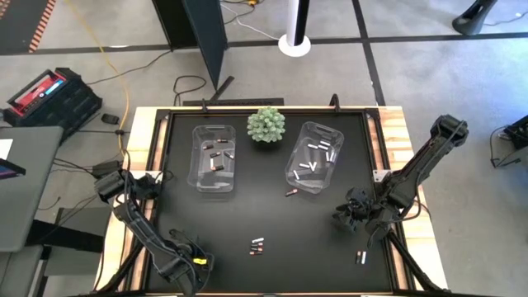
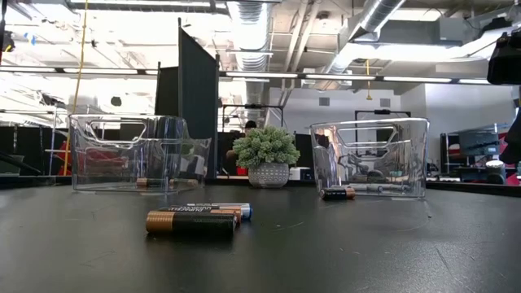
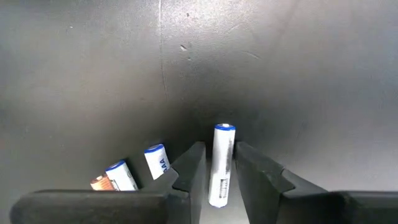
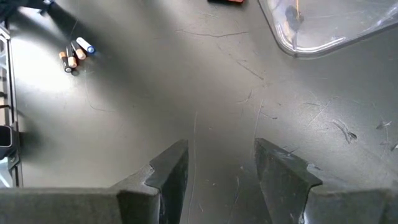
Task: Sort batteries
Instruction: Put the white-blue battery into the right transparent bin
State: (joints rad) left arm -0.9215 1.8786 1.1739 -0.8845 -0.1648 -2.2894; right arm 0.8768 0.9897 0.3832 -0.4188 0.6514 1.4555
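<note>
My left gripper hangs near the table's near left corner, pointing down. It is open, with one finger on either side of a white battery with a blue end that lies on the black table. Two more white batteries and a copper-ended one lie beside it. My right gripper waits open at the right, with nothing between its fingers. The left clear bin holds dark batteries; the right clear bin holds pale ones.
Loose batteries lie at the near middle, near the right front and beside the right bin. A green spiky plant in a pot stands between the bins at the far edge. Wooden rails edge the table.
</note>
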